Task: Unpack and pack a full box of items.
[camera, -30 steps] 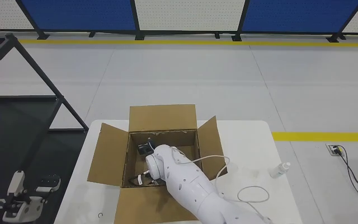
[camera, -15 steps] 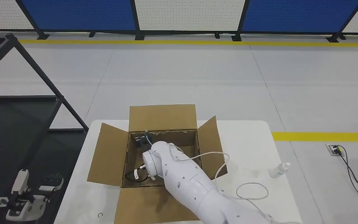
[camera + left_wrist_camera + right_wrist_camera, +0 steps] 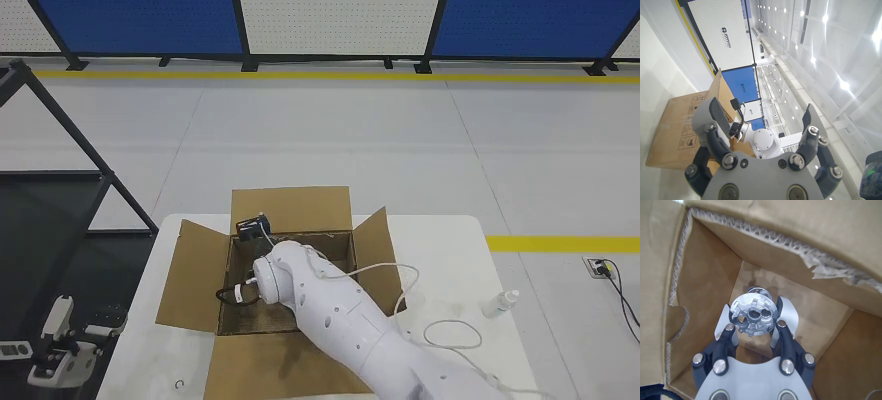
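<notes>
Gripping a toothed metal hub (image 3: 753, 316) deep inside the cardboard box (image 3: 706, 275).
The right gripper (image 3: 753, 306) clamps the hub's rim, its axis running toward the box floor near a corner; the exit probably lies straight back. The left gripper (image 3: 762, 105) sits spread and empty outside the box.

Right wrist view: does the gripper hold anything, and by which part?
Yes. The right gripper holds a round toothed metal part inside the cardboard box. Its fingers press on opposite sides of the disc's rim.
</notes>
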Robot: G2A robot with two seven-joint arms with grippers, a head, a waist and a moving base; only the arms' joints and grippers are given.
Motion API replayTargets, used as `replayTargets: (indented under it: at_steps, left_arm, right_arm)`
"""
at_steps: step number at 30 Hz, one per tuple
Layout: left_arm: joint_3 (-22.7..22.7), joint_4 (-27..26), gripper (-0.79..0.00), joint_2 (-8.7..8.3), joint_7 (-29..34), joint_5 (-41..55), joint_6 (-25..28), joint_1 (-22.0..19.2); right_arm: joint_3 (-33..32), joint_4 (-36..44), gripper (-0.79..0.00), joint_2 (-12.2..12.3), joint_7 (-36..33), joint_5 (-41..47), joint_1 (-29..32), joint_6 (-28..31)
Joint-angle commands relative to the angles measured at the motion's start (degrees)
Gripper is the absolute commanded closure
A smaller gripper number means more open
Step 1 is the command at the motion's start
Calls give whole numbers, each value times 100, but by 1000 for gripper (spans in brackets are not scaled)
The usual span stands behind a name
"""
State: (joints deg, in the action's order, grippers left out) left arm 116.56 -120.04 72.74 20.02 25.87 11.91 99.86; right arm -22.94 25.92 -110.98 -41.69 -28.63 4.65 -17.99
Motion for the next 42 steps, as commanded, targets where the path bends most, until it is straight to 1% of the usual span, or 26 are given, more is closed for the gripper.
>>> replayTargets:
  at_steps: [1,4,6,11,15,17,19,32,34,36,38,42]
  left_arm:
    - [-20,-13,-785,-1,14,-50,-4,-7]
    - [-45,-28,-785,-2,36,-100,-1,-10]
    - [-54,-36,-785,-2,40,-133,1,-10]
    - [-71,-56,-785,-2,38,-184,1,-5]
    - [-97,-52,-785,-1,25,-238,-4,-2]
    - [-109,-56,-785,0,27,-255,-7,0]
    - [-119,-61,-785,0,27,-274,-3,2]
    - [-93,-24,-785,-1,-22,-319,1,-35]
    - [-64,-10,-785,-1,-34,-279,0,-32]
    - [-45,4,-785,0,-33,-245,-9,-23]
    - [-43,21,-785,0,-11,-233,-26,-9]
    - [-95,21,-785,-3,68,-270,-44,-6]
  right_arm:
    - [-130,348,0,160,26,-98,71,-115]
    - [-309,1009,0,434,-18,-385,275,-462]
    - [-451,1608,0,654,-143,-651,475,-668]
    - [-934,3524,0,1309,-721,-1693,1235,-1118]
    - [-1498,5167,0,1816,-1216,-2636,2116,-1032]
    - [-1768,5832,0,2002,-1405,-3005,2555,-850]
    - [-2000,6273,0,2131,-1573,-3283,2906,-715]
    - [-2029,6317,0,2147,-1604,-3345,2945,-713]
    - [-2054,6394,0,2149,-1468,-3281,3030,-578]
    - [-2196,6646,0,2166,-1409,-3239,3119,-470]
    - [-2441,7023,0,2213,-1501,-3193,3261,-387]
    - [-3107,8263,0,2376,-1840,-3234,3873,-205]
